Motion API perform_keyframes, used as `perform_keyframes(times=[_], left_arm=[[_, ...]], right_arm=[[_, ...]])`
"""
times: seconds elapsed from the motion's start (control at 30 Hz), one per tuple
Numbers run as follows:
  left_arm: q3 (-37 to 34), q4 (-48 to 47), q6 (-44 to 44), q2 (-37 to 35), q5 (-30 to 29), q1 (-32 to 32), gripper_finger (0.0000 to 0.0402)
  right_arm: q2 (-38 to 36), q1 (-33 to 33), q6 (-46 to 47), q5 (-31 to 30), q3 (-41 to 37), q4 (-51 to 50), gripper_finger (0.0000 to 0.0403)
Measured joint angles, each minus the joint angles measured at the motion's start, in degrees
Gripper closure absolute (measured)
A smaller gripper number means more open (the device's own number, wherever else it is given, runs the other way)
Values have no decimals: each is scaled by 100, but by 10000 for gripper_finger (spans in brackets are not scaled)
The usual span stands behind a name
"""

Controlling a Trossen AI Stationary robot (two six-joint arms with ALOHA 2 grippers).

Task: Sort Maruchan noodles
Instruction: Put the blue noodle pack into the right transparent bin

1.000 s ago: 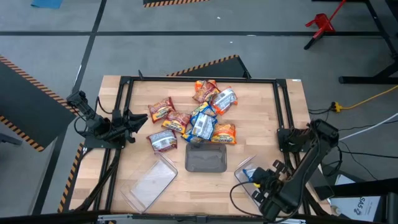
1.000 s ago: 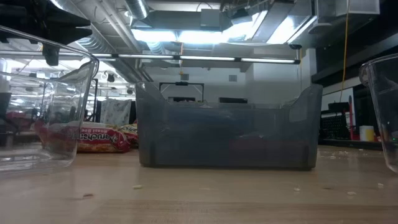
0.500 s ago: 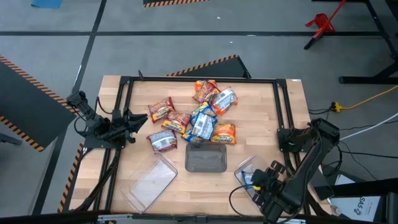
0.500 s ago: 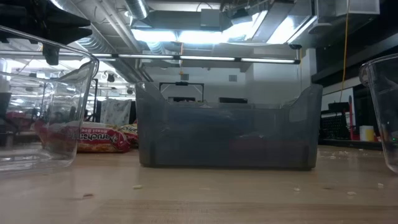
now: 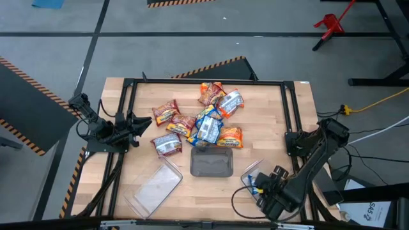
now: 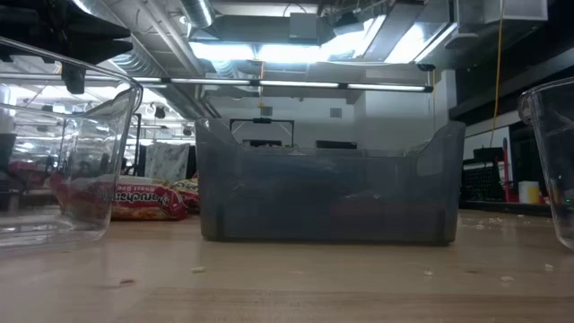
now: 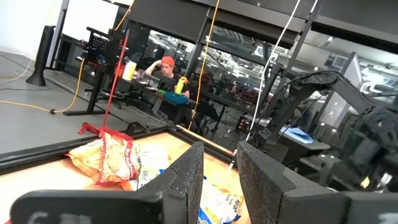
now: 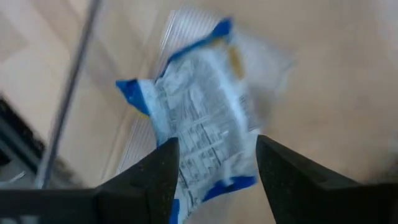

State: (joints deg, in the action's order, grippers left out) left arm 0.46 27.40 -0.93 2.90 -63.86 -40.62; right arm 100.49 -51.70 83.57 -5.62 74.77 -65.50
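Several Maruchan noodles packets (image 5: 204, 121), orange, dark red and blue-and-white, lie heaped on the table's middle toward its far side; the left wrist view shows some of them (image 7: 106, 158). One blue-and-white packet (image 8: 199, 124) lies in the clear tray (image 5: 250, 171) at the near right. My right gripper (image 5: 262, 189) hangs over that tray pointing down, open, its fingers (image 8: 165, 168) standing to either side above the packet. My left gripper (image 5: 146, 122) waits at the table's left edge, level, open by a narrow gap (image 7: 221, 152) with nothing in it.
A dark grey tray (image 5: 212, 165) stands near the front middle, just in front of the heap, and fills the low view (image 6: 327, 193). A second clear tray (image 5: 153, 185) lies at the near left. A black frame (image 5: 204, 82) borders the table. A person sits in the room beyond.
My right arm has drawn in a little toward the table's left over the near-right tray, and its gripper has sunk slightly. The heap, the trays and my left arm have stayed where they were.
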Motion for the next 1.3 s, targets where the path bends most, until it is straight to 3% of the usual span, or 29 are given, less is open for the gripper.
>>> perform_keyframes(times=[0.17,0.4,0.57,0.93,1.13,1.23,1.3], left_arm=[[1,-120,3,0,0,0,310],[-1,-197,-40,0,-9,0,310],[-1,-205,-42,0,-9,0,310],[0,-208,-39,0,-13,0,310],[1,-208,-114,0,-13,0,310],[1,-208,-231,0,-15,0,310],[1,-205,-306,0,-18,0,310]], right_arm=[[2,-6,-108,590,-512,787,209],[0,0,-592,607,-786,907,210],[-4,-2,-828,1060,-995,1205,210],[-740,159,-1026,848,-995,999,210],[-1738,383,-902,222,-995,691,210],[-2331,691,-1119,-649,-994,675,210],[-2664,933,-1344,-1556,-993,684,210]])
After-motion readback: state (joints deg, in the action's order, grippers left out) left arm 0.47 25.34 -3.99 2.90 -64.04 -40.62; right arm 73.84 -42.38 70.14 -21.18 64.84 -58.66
